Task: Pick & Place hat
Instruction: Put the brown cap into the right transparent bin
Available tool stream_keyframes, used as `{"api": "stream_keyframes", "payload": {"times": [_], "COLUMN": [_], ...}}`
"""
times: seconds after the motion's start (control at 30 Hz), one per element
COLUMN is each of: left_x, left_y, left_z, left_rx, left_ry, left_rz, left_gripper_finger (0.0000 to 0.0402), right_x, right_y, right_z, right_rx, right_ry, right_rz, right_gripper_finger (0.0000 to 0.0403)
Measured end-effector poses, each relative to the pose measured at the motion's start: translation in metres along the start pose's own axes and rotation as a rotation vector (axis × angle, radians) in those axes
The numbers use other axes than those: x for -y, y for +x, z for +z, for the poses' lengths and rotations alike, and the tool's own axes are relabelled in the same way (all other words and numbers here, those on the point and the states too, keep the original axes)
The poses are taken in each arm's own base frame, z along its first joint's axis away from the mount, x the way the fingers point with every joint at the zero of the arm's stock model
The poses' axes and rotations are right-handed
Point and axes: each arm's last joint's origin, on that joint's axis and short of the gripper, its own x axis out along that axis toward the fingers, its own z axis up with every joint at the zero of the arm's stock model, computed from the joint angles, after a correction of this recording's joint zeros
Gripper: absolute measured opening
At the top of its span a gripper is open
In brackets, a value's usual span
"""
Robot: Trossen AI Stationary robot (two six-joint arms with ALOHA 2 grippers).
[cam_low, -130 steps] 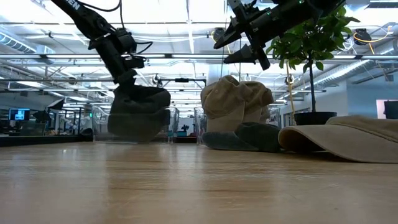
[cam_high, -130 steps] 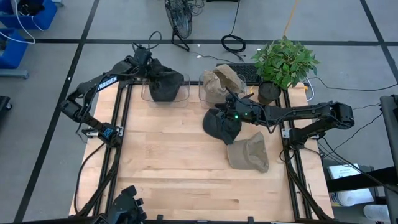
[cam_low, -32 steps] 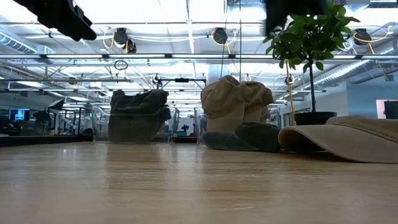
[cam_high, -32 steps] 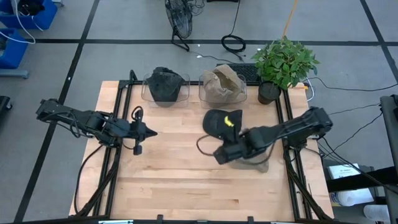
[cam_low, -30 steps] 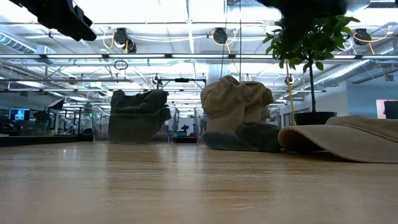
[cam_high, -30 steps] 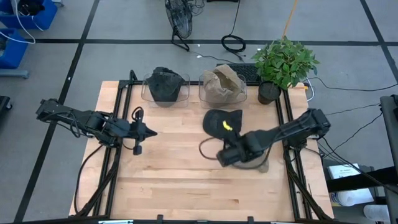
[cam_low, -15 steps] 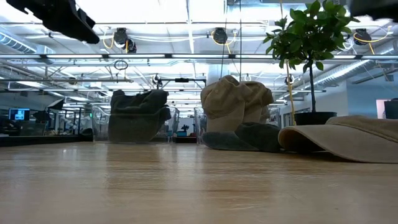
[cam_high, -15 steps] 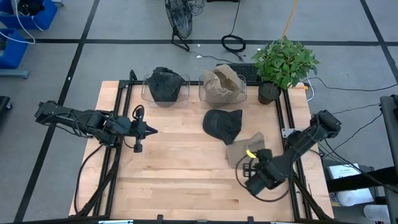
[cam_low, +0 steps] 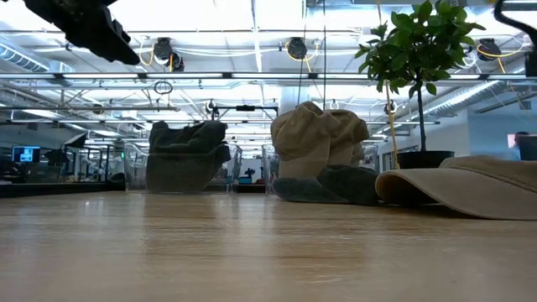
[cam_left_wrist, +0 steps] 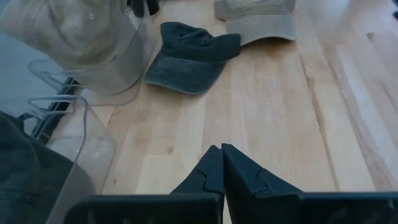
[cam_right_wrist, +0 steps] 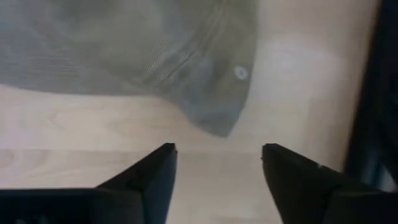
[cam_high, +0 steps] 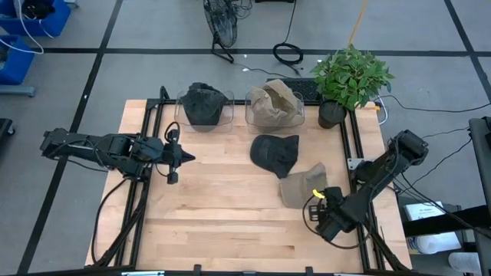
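While two bins [cam_high: 205, 115] hold hats, a plant [cam_high: 350, 77] stands beside.

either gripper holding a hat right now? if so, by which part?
Neither. Right gripper is open and empty above the tan hat. Left gripper is shut on nothing, over bare table.

High view looked straight down on whole table [cam_high: 230, 207], both arms in frame. Low view sat at tabletop height, faced level across wood toward bins and room behind. Left wrist view looked forward over table from left side, fairly far from dark cap [cam_left_wrist: 189, 56] and tan cap [cam_left_wrist: 258, 18]. Right wrist view pointed down, very close on tan cap [cam_right_wrist: 137, 43]. All four shared tan cap [cam_high: 303, 186] [cam_low: 470, 186].
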Motion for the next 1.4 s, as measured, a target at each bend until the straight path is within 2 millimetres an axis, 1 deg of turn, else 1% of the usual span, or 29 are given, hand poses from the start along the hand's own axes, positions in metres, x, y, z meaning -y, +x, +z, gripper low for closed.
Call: {"api": "stream_keyframes", "payload": {"times": [0.13,0.2,0.27,0.37,0.5,0.6,0.73,0.83,0.93,1.03,1.17,1.27,1.3,1.33,1.4], "left_x": [-0.003,-0.003,-0.004,-0.004,-0.004,-0.004,-0.005,-0.006,-0.006,-0.005,-0.004,-0.003,-0.003,-0.002,-0.002], "left_y": [0.000,0.001,0.001,0.001,0.001,0.000,0.000,0.000,0.001,0.003,0.009,0.014,0.016,0.017,0.020], "left_z": [0.000,0.001,0.001,0.004,0.006,0.009,0.010,0.010,0.010,0.010,0.011,0.012,0.012,0.012,0.012], "left_rx": [0.002,0.007,0.012,0.036,0.065,0.088,0.107,0.114,0.114,0.106,0.091,0.080,0.077,0.073,0.066], "left_ry": [-0.060,-0.091,-0.121,-0.163,-0.221,-0.265,-0.343,-0.395,-0.427,-0.435,-0.418,-0.389,-0.378,-0.364,-0.337], "left_rz": [0.016,0.021,0.021,0.021,0.027,0.024,0.054,0.071,0.074,0.076,0.080,0.082,0.083,0.084,0.086], "left_gripper_finger": [0.0012,0.0008,0.0004,0.0008,0.0010,0.0004,0.0012,0.0009,0.0004,0.0010,0.0012,0.0004,0.0004,0.0005,0.0011], "right_x": [0.014,0.022,0.028,0.035,0.041,0.044,0.045,0.045,0.046,0.046,0.045,0.042,0.041,0.040,0.038], "right_y": [0.020,0.029,0.036,0.043,0.047,0.053,0.073,0.088,0.098,0.103,0.103,0.101,0.100,0.098,0.094], "right_z": [0.004,0.007,0.009,0.013,0.022,0.030,0.042,0.051,0.057,0.061,0.062,0.061,0.060,0.059,0.057], "right_rx": [0.005,0.003,0.004,0.031,0.141,0.220,0.251,0.301,0.334,0.357,0.374,0.367,0.361,0.355,0.335], "right_ry": [-0.029,-0.047,-0.065,-0.091,-0.106,-0.096,-0.055,-0.019,0.006,-0.009,-0.059,-0.086,-0.097,-0.108,-0.112], "right_rz": [0.079,0.118,0.175,0.304,0.508,0.593,0.605,0.697,0.757,0.753,0.733,0.757,0.772,0.787,0.822], "right_gripper_finger": [0.0276,0.0295,0.0309,0.0323,0.0326,0.0322,0.0314,0.0304,0.0275,0.0223,0.0124,0.0042,0.0022,0.0014,0.0015]}}
